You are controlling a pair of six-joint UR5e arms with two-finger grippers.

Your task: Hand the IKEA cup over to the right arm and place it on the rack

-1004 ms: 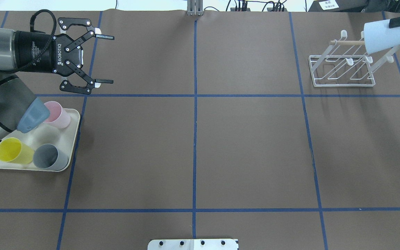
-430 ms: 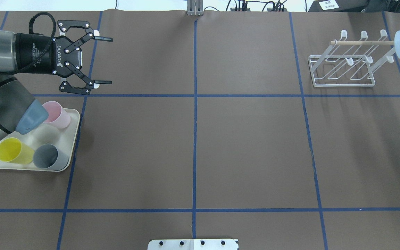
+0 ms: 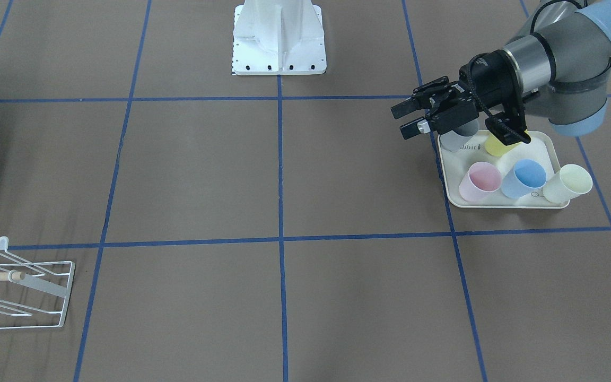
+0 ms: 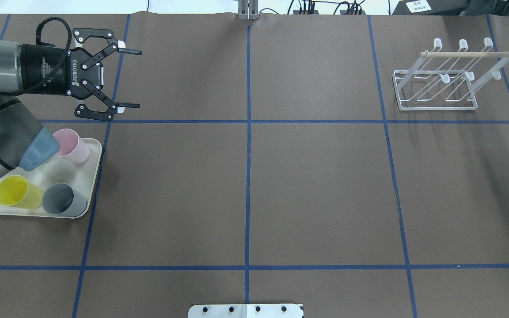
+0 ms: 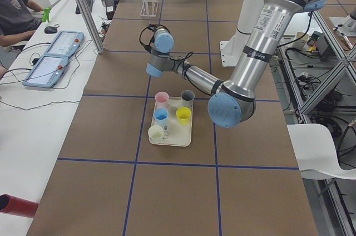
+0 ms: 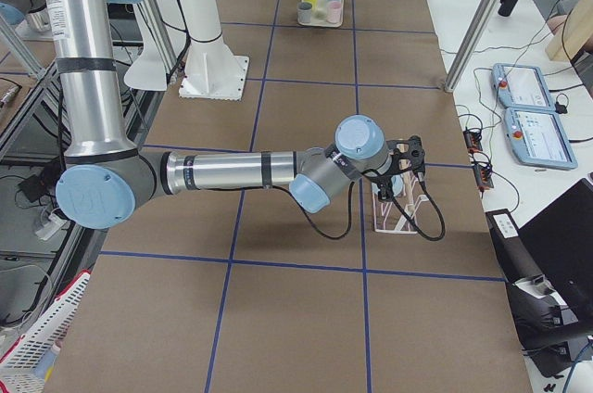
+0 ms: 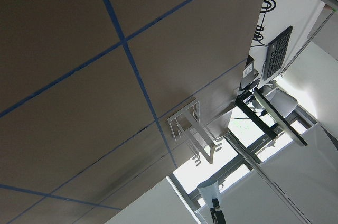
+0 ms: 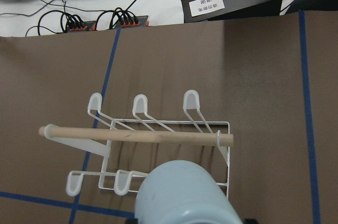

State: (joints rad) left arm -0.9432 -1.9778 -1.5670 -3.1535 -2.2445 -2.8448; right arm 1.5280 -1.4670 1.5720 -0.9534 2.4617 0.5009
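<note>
The handover part of the task is being judged as done: the IKEA cup, light blue, is being carried in the air at the right arm's wrist, just off the right end of the rack, and nothing is being held by the left arm. The placing is being left to do. No prong of the rack is being occupied, and in the wrist view the cup is being shown in front of the wooden dowel and not on it. Which way the cup's mouth is turned cannot be told. The right gripper is being hidden almost wholly by the cup, so its fingers are hardly being shown, but they are being judged as closed on the cup, since it is being kept clear of the table. The right arm is being stretched out low and long along the table, its wrist above the rack. The left gripper is being held wide open and empty, level with the table and pointed toward its middle. The left elbow is being held beside the tray, where the pink cup, yellow cup and grey cup are standing.
</note>
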